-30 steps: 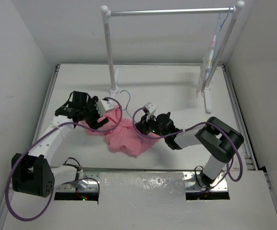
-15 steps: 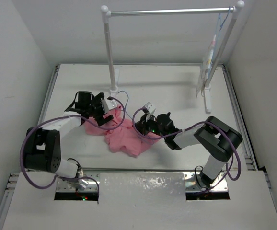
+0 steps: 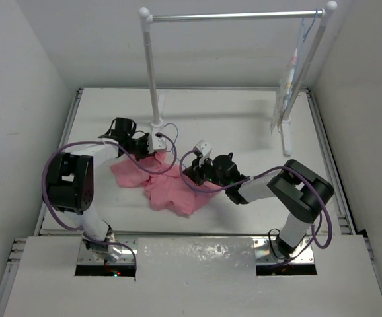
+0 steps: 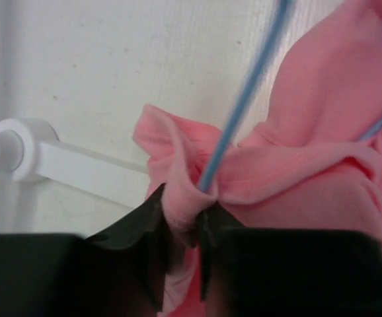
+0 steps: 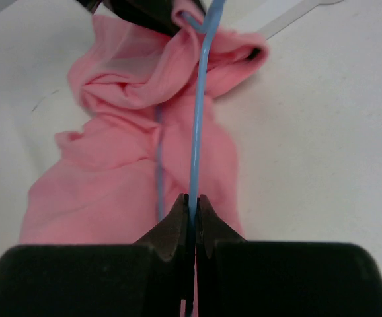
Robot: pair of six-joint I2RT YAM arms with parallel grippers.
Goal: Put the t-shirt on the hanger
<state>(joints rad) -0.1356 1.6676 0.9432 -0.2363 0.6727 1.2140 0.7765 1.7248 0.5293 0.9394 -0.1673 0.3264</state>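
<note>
T-shirt (image 3: 171, 193) edge in left hand (image 4: 182, 223), hanger (image 5: 200, 99) in right hand (image 5: 191, 206), beside rail (image 3: 152, 72).

hanger (image 5: 199, 119) far end hidden in t-shirt (image 5: 125, 172) folds, near end hidden between right fingers (image 5: 170, 230)

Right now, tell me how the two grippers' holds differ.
The left gripper pinches a fold of the t-shirt; the right gripper clamps the wire of the hanger. The left gripper is close to the rail foot; the right gripper is farther from it. Only the right one is shut.
</note>
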